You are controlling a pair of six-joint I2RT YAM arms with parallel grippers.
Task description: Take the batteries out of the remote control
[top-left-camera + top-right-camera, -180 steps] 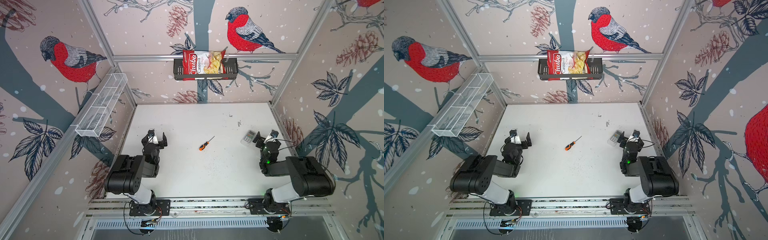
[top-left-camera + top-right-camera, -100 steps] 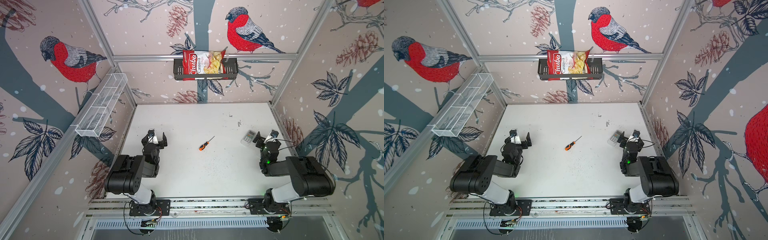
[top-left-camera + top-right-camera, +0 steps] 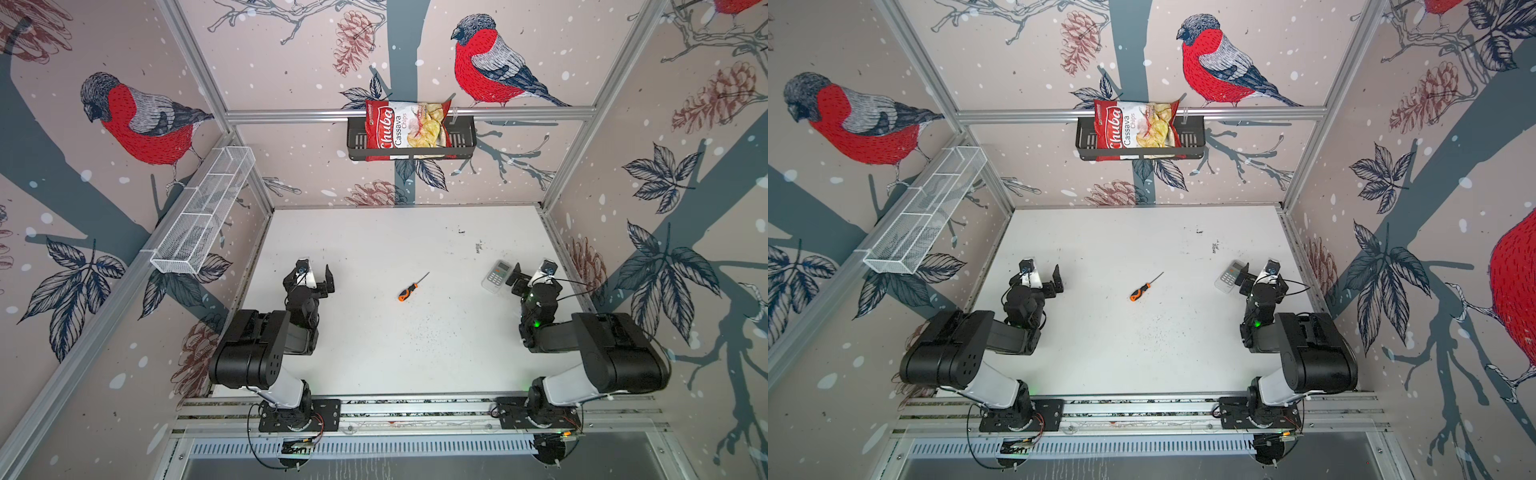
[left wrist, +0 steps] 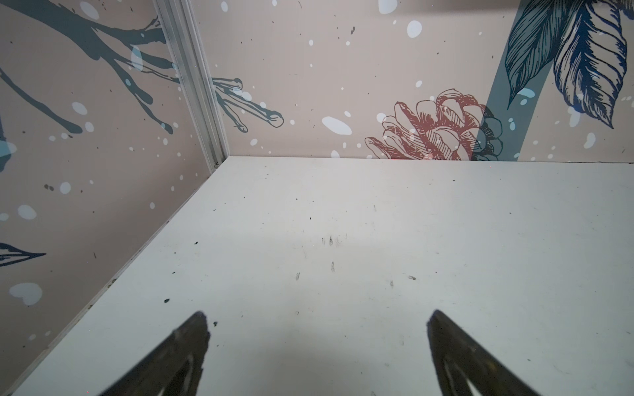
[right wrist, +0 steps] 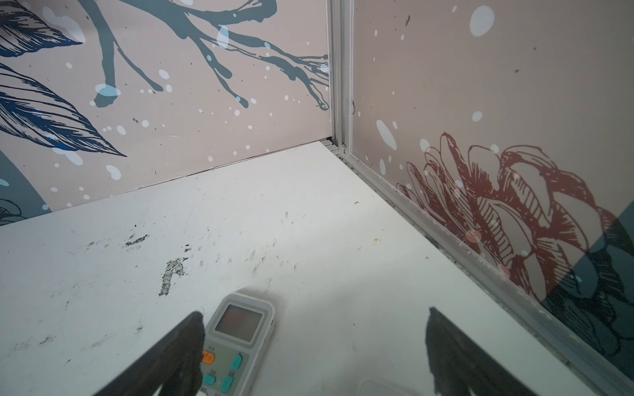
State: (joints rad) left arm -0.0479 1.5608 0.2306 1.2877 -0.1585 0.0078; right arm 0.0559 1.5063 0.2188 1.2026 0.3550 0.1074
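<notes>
- Remote control [image 3: 496, 276], a pale grey plastic handset with a small screen, lies face up on the white tabletop [image 3: 374, 345] in a top view, near the right wall. Its batteries are hidden from us.
- In that view we see the right gripper [image 3: 534, 279] just beside the remote control, its black fingers spread. The left gripper [image 3: 311, 280] is well apart on the left side, also spread and holding nothing. An orange-and-black-handled screwdriver [image 3: 409, 288] lies between the two arms.
- In a top view we find the remote control [image 3: 1230, 276] by the right gripper [image 3: 1260, 281], the screwdriver [image 3: 1144, 287] mid-table and the left gripper [image 3: 1044, 278] over bare table. A red cassava chips bag [image 3: 1136, 129] sits in a black wall basket [image 3: 1192, 143] on the back wall.
- In the left wrist view we see the dark fingers [image 4: 185, 349] wide apart above the tabletop, pinching nothing.
- In the right wrist view the remote control [image 5: 236, 339] shows its screen and its orange and teal keys. One dark finger [image 5: 171, 353] overlaps its edge, but is above it and does not touch it. The other finger [image 5: 459, 353] stands well apart, so the remote is not pinched.
</notes>
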